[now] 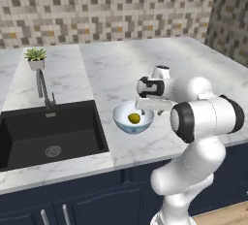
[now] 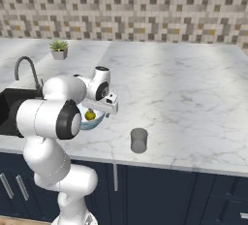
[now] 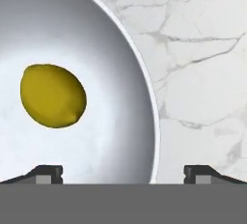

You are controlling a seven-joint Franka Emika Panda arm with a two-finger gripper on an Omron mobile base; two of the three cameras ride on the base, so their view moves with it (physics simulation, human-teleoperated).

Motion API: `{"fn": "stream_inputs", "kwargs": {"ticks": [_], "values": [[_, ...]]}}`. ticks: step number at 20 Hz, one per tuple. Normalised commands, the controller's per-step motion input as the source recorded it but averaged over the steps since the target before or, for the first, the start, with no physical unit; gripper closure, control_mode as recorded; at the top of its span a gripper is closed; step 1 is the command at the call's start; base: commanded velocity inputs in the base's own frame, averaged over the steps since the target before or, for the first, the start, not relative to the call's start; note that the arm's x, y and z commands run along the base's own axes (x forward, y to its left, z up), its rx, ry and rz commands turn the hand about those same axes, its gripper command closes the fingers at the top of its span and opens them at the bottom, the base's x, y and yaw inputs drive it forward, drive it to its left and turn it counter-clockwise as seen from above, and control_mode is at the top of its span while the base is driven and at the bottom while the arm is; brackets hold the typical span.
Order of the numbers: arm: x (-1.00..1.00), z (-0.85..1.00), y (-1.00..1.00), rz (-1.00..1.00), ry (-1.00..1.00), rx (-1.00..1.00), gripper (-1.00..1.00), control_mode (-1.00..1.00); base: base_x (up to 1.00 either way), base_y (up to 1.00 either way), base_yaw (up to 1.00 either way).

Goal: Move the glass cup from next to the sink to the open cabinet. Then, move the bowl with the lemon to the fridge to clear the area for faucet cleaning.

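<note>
The white bowl (image 1: 123, 114) (image 2: 98, 118) (image 3: 96, 35) stands on the marble counter just right of the black sink (image 1: 29, 136), and the yellow lemon (image 1: 134, 118) (image 2: 89, 115) (image 3: 53, 95) lies inside it. My gripper (image 1: 151, 106) (image 2: 103, 106) (image 3: 123, 172) hovers open right over the bowl's right side, its fingers straddling the rim. The grey glass cup (image 2: 139, 140) stands upright near the counter's front edge, to the right of the bowl and apart from it. The faucet (image 1: 42, 87) (image 2: 26, 69) rises behind the sink. The open cabinet and the fridge are out of view.
A small potted plant (image 1: 36, 58) (image 2: 59, 49) sits behind the faucet near the tiled wall. Bare marble counter (image 2: 184, 88) stretches to the right and back. Navy base cabinets (image 2: 160, 195) run below the counter edge.
</note>
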Motion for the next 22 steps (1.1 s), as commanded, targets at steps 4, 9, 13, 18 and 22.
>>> {"fn": "stream_inputs", "kwargs": {"ticks": [4, 9, 13, 18, 22], "values": [[0.37, -0.52, -0.04, 0.00, 0.00, 0.00, -1.00, -1.00, 0.00, 0.00, 0.00], [0.13, -0.37, -0.01, 0.00, -0.01, 0.01, 1.00, -1.00, 0.00, 0.00, 0.00], [0.00, -0.03, 0.00, 0.00, 0.00, 0.02, 1.00, -1.00, 0.00, 0.00, 0.00], [-0.08, 0.11, 0.00, 0.00, -0.05, 0.00, 1.00, -1.00, 0.00, 0.00, 0.00], [-0.49, 0.87, 0.00, -0.08, -0.24, 0.07, 1.00, -1.00, 0.00, 0.00, 0.00]]}}
